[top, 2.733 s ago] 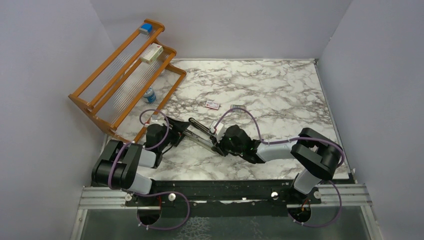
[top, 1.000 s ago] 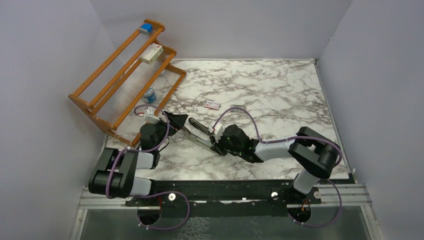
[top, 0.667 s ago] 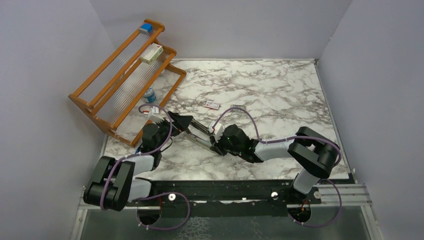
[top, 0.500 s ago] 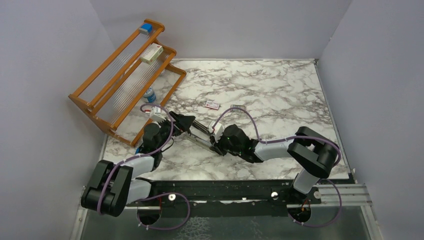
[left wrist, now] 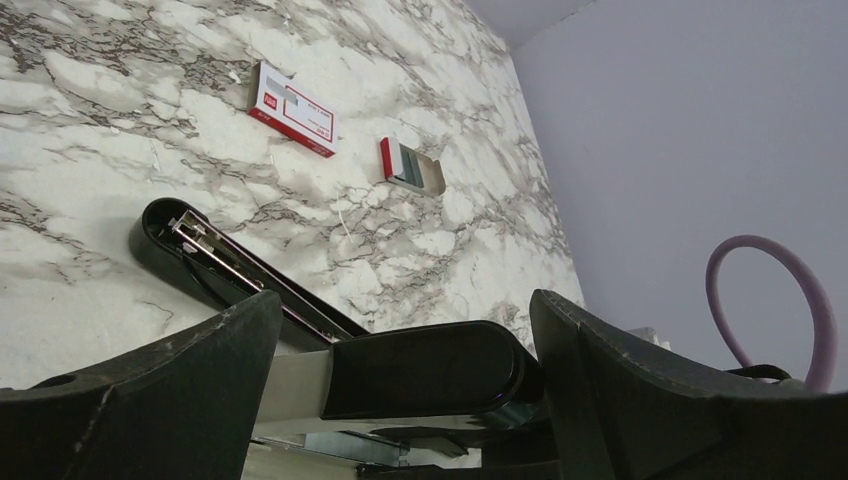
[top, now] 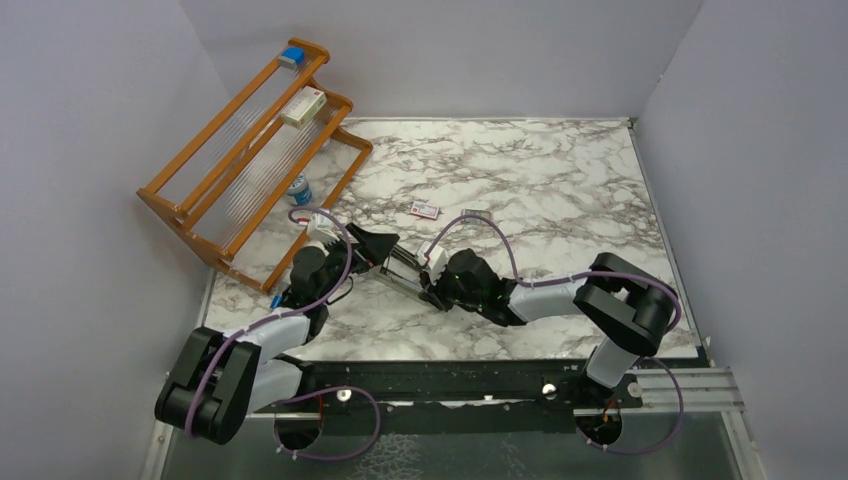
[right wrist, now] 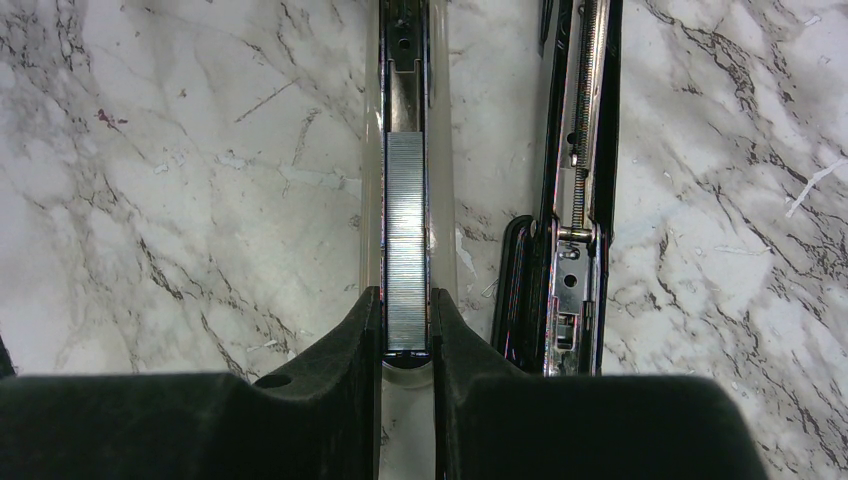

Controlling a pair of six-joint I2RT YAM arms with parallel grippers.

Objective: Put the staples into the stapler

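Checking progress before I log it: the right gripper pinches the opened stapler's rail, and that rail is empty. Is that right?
Not quite. The stapler's rail is not empty: a strip of staples lies in it, as the right wrist view shows. The right gripper does pinch the opened stapler's rail.

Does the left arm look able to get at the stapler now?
Probably yes: the left fingers stand open above the stapler, with nothing in between. The right fingers only grip its rail.

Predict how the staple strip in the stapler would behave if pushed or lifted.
The staple strip looks thin and finely ribbed, so probably light and apt to snap. Walled in by the stapler's channel, it likely slides lengthwise only.
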